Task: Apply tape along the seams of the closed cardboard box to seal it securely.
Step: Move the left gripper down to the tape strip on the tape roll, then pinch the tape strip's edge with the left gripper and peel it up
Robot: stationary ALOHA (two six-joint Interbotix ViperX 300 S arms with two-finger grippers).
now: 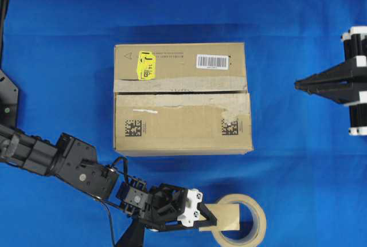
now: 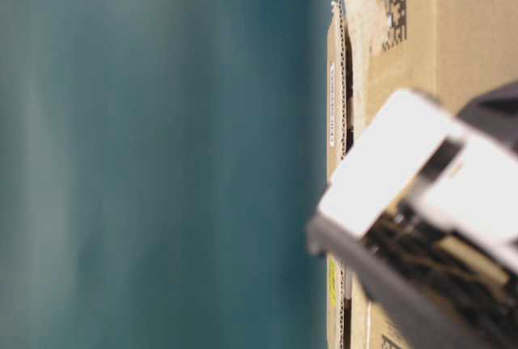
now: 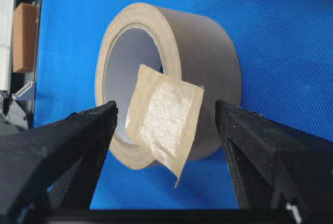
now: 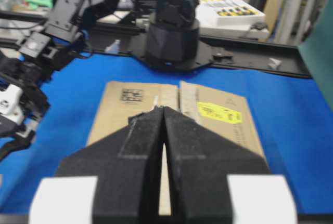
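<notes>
The cardboard box (image 1: 183, 126) lies closed in the middle of the blue table, and it also shows in the right wrist view (image 4: 125, 112). Its seam (image 1: 183, 92) runs across the full width, edged by worn pale tape. A short piece of tape (image 3: 164, 117) sticks out from the tape roll (image 3: 208, 52), sticky side toward the camera. My left gripper (image 3: 166, 107) is open, with one finger on each side of the piece and neither touching it. In the overhead view the left gripper (image 1: 209, 218) is in front of the box. My right gripper (image 1: 298, 85) is shut and empty, right of the box, pointing at it.
The tape roll (image 1: 258, 232) lies flat near the front table edge. A yellow sticker (image 1: 146, 65) and a barcode label (image 1: 212, 61) sit on the box's far flap. The left arm (image 1: 69, 161) stretches across the front left. A black arm base stands left of the box.
</notes>
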